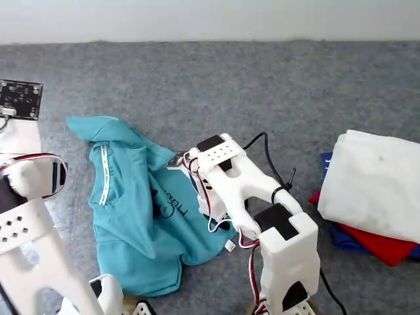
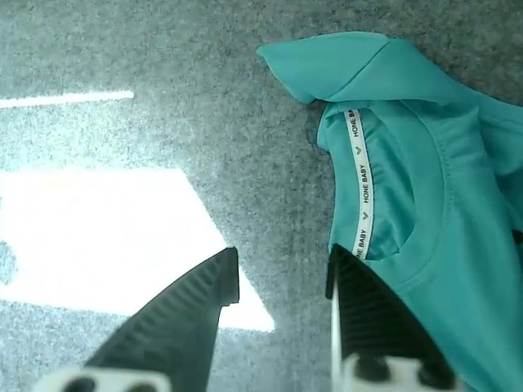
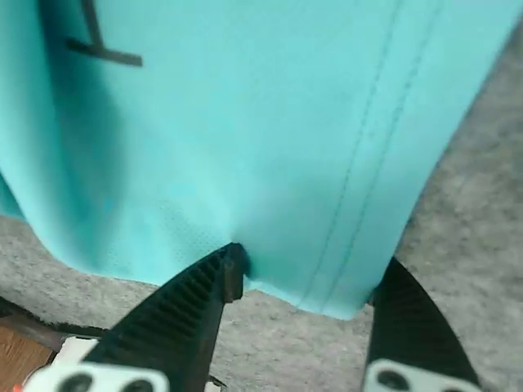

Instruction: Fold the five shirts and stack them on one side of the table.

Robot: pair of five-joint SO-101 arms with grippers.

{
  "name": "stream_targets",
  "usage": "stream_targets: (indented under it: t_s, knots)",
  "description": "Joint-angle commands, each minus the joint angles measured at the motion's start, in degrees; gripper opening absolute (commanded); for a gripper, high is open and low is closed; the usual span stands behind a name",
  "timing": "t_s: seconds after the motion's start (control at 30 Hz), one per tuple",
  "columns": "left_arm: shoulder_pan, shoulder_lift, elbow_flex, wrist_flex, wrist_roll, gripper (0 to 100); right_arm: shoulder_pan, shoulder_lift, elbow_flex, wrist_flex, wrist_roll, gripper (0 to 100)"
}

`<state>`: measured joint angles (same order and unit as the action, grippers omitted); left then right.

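A teal shirt (image 1: 141, 216) lies crumpled and partly spread on the grey table, collar toward the far left. In the left wrist view its collar with a white neck tape (image 2: 359, 188) lies just beyond my open left gripper (image 2: 282, 286), which hovers over bare table beside the collar. My right gripper (image 3: 306, 286) is open at the shirt's hem (image 3: 327, 245) on the side nearer the stack, with one finger (image 3: 208, 290) touching the cloth edge. A folded stack sits at the right: a white shirt (image 1: 374, 184) over a red one (image 1: 377, 246) and a blue one (image 1: 341, 236).
The right arm (image 1: 243, 184) reaches over the shirt's right edge from the table's near side, cables trailing. The left arm (image 1: 29, 216) stands at the near left. A bright white patch (image 2: 98, 237) lies on the table under the left gripper. Bare grey felt stretches across the far half.
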<state>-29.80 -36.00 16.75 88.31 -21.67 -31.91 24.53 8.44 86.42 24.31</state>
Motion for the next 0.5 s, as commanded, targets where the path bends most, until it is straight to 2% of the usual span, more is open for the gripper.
stream_targets:
  t_s: [0.0,0.17,0.3,0.47]
  knots:
    - [-0.3,-1.3,-0.4,-0.9,0.4,18,-1.5,1.5,0.6,-0.8,-0.4,22.3]
    - [-0.3,-1.3,-0.4,-0.9,0.4,18,-3.1,1.2,0.4,-1.9,-0.4,0.2]
    - [-0.3,-1.3,-0.3,-0.9,0.5,18,-2.1,0.9,-2.8,-0.1,0.0,0.9]
    - [0.0,-1.3,-0.3,-0.8,0.4,18,2.9,0.9,-17.8,4.2,0.0,0.9]
